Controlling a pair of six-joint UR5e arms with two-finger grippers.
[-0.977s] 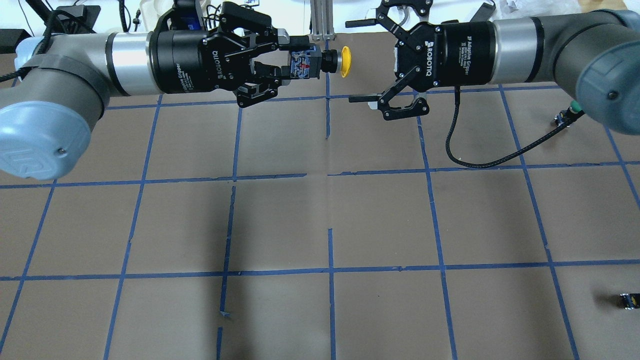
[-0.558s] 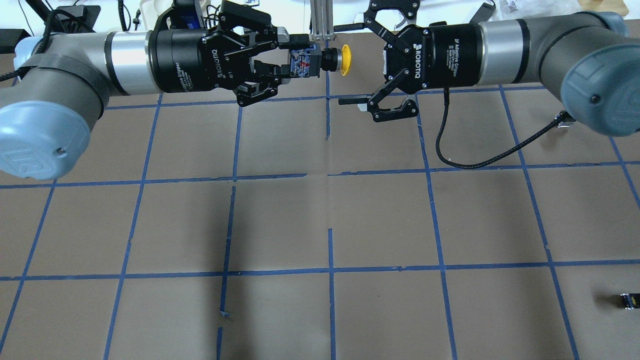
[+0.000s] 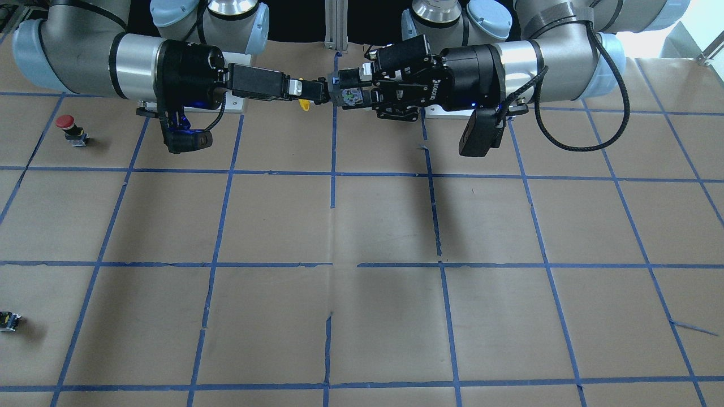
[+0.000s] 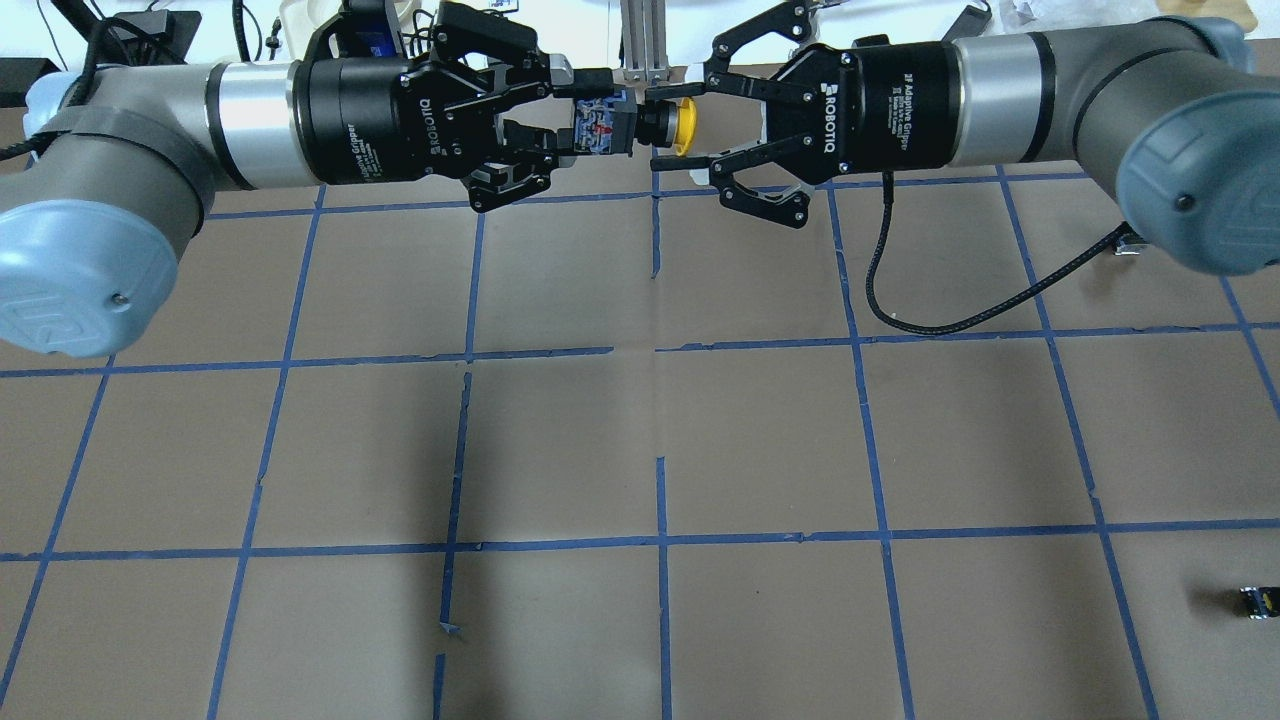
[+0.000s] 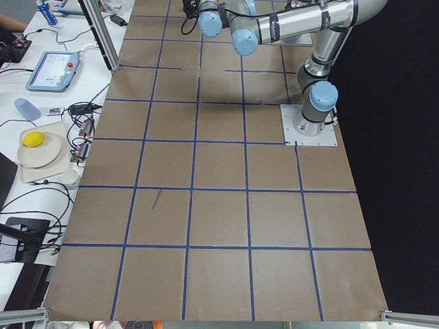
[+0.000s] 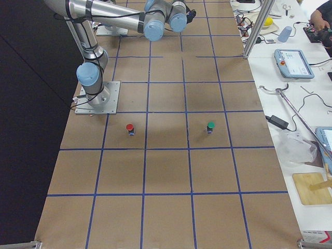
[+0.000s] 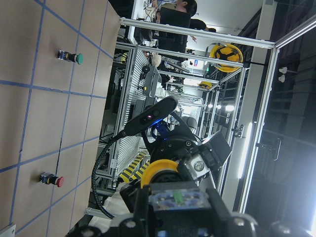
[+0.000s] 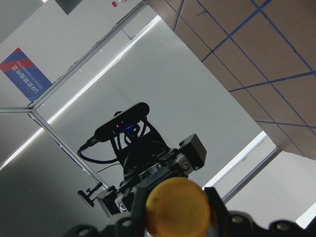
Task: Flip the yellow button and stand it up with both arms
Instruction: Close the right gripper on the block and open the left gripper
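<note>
Overhead, the yellow button (image 4: 683,127) hangs in mid-air above the far part of the surface (image 4: 760,440), lying sideways: cap toward the right arm, black body clenched in the left end effector (image 4: 585,112). Right end effector (image 4: 668,127) spread, one finger above the cap and one below it; both close, contact not resolvable. Front-facing view: right end effector seen edge-on, so its spread cannot be read there; only a sliver of yellow shows beneath it, the button's body visible between the two tools. Right wrist view: cap fills the lower middle, blurred, with dark finger parts either side cut by the bottom edge. Left wrist view: cap seen past the body's underside. Side views: the arms run off the top edge, end effectors hard to make out. On the surface, well apart: red button (image 6: 129,128) and green button (image 6: 210,126).
</note>
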